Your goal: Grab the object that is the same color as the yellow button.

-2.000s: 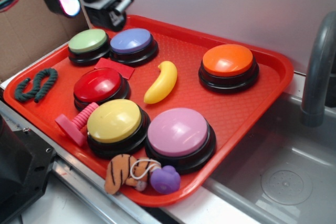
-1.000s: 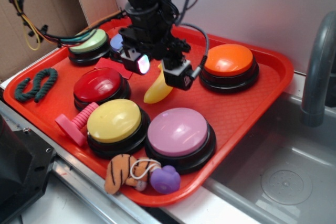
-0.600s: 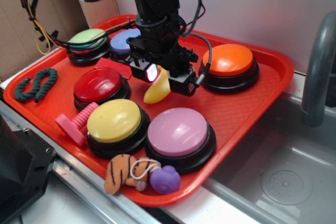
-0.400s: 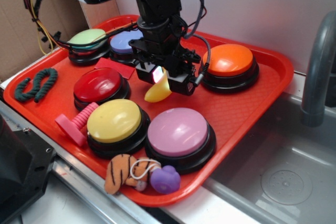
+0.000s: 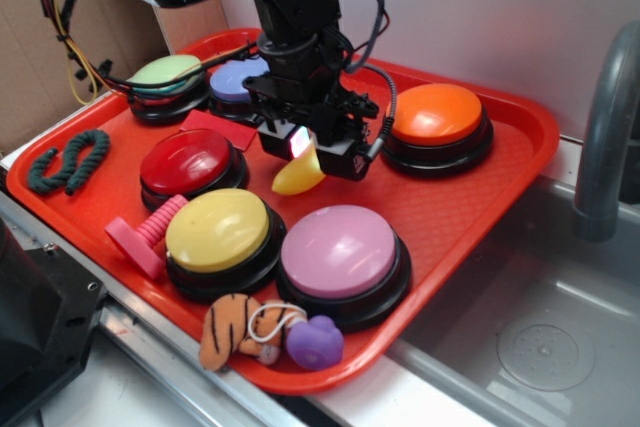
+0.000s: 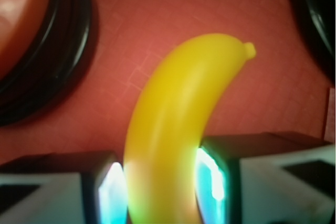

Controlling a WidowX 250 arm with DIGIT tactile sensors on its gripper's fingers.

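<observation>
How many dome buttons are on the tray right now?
6: green and blue at back left, orange back right, red left, yellow and pink in front.

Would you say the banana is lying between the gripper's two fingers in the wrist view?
Yes, the banana sits between both fingers, one on each side.

Glossy yellow banana (image 6: 173, 129) between the black gripper (image 5: 312, 150) pads, red tray (image 5: 480, 197) beneath, orange-domed button (image 5: 435, 113) to its right, yellow button (image 5: 217, 229) and pink button (image 5: 338, 251) in front, orange-and-black striped tiger toy (image 5: 228, 331)
</observation>
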